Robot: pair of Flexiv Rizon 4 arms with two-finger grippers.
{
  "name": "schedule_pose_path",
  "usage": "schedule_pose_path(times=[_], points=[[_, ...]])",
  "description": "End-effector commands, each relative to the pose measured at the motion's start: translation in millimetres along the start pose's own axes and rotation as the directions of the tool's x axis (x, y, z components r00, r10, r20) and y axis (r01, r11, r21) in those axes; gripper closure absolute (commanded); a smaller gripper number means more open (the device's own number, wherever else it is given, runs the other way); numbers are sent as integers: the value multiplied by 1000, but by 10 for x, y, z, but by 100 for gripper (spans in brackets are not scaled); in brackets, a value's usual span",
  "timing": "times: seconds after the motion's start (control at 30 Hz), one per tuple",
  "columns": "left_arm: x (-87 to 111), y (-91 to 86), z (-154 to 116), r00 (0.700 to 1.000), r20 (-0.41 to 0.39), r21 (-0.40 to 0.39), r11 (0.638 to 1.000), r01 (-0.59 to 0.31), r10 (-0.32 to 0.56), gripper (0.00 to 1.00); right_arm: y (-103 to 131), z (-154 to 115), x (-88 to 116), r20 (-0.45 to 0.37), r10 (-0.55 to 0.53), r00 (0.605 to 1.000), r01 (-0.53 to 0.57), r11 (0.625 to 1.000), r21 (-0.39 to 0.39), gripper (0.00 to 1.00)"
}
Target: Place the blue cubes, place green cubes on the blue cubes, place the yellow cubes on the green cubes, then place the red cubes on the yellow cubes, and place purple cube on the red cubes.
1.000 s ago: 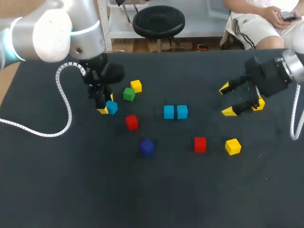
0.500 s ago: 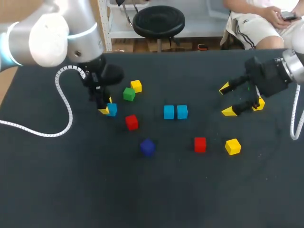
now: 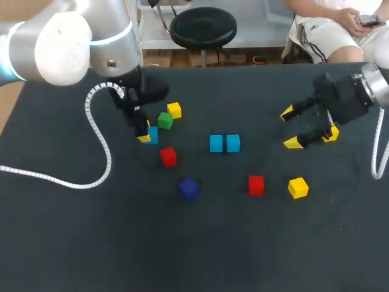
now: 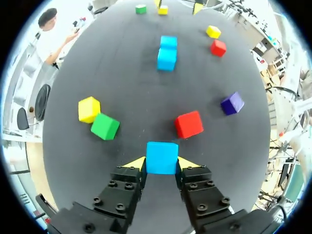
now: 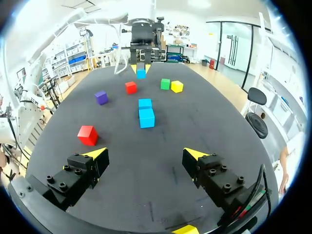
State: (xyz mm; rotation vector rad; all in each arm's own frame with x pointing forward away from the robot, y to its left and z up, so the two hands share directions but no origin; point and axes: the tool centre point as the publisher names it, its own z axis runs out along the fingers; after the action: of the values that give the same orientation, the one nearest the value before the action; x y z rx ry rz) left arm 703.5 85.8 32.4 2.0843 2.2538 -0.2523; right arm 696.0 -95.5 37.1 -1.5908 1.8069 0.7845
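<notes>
On the dark matte table [image 3: 243, 243], a small bright blue cube [image 4: 162, 157] is clamped between the yellow-tipped fingers of the left gripper [image 4: 162, 165], near a green cube [image 3: 165, 120] and a red cube [image 3: 168, 156]. Two neighbouring blue cubes [image 3: 224, 143] lie mid-table. The right gripper [image 3: 290, 128] is spread wide and holds nothing.

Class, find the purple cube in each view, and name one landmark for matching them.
Head view: purple cube near the table's middle, just nearer the camera than a red cube.
Left wrist view: purple cube ahead of the left gripper, beside that red cube.
Right wrist view: purple cube far ahead, beside the same red cube.
Shared landmark: the pair of blue cubes.
</notes>
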Motion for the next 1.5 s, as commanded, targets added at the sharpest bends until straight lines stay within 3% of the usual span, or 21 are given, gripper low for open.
schedule_pose_path(times=[0.03,0.3,0.77,0.93,1.5], points=[[-37,-143,-123,999,10,-69,997,-46,47,100,1,0,2,2,-1,1000,1,1000,1,0],[-230,-159,-232,986,35,-75,985,-158,161,100,1,0,2,2,-1,1000,1,1000,1,0],[-554,-348,-267,998,18,29,998,-64,64,100,1,0,2,2,-1,1000,1,1000,1,0],[-540,-394,-203,999,37,33,999,-32,31,100,1,0,2,2,-1,1000,1,1000,1,0],[-554,-399,-185,997,42,31,997,-67,65,100,1,0,2,2,-1,1000,1,1000,1,0]])
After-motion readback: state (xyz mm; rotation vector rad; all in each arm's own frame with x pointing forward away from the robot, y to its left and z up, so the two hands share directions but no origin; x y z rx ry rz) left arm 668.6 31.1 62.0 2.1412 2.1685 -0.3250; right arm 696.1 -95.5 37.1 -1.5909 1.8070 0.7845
